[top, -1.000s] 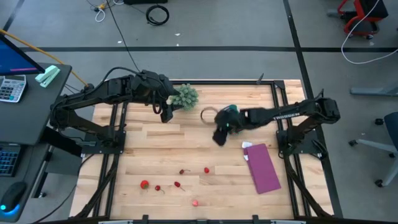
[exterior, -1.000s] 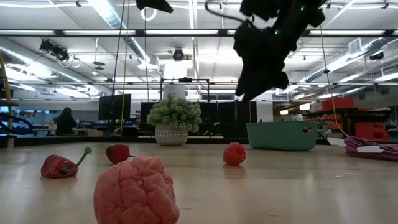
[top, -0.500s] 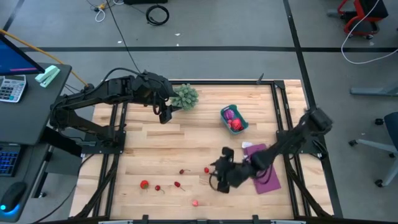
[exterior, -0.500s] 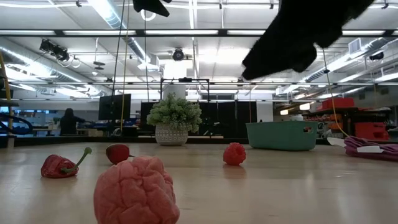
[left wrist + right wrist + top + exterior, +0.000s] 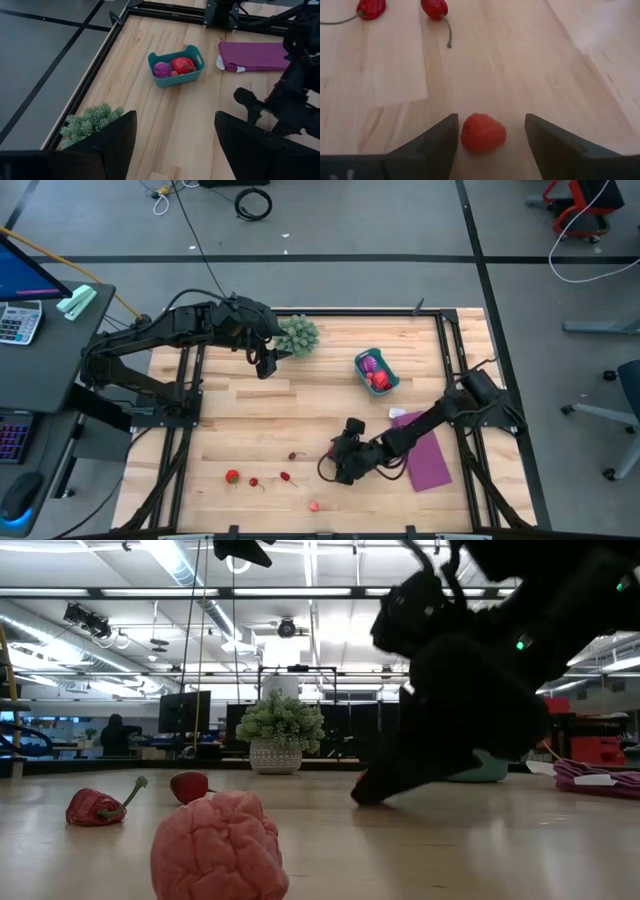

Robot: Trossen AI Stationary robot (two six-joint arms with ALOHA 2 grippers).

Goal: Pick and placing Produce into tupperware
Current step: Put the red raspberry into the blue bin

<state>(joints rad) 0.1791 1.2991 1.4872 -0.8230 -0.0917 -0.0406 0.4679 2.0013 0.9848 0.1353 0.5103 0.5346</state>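
Observation:
The teal tub (image 5: 377, 371) stands right of the table's centre and holds a purple striped ball (image 5: 161, 69) and a larger red fruit (image 5: 183, 65). My right gripper (image 5: 490, 150) is open and low over the table's near middle (image 5: 340, 460). Its fingers stand on either side of a small red berry (image 5: 483, 132) that rests on the wood, and I see no touch. Several tiny red pieces (image 5: 253, 481) and a pink one (image 5: 314, 505) lie near the front edge. My left gripper (image 5: 175, 150) is open and empty, high beside the green spiky plant (image 5: 297, 335).
A flat purple sheet (image 5: 425, 456) lies at the right, under my right arm. Two red peppers (image 5: 435, 7) lie beyond the berry. A pink berry (image 5: 220, 850), a pepper (image 5: 95, 807) and a strawberry (image 5: 190, 785) lie near the front edge.
My right gripper has gone from above the tub toward the table's near edge and down to the wood, ending around the small red berry. The tub with its fruits now shows. The left arm has kept still.

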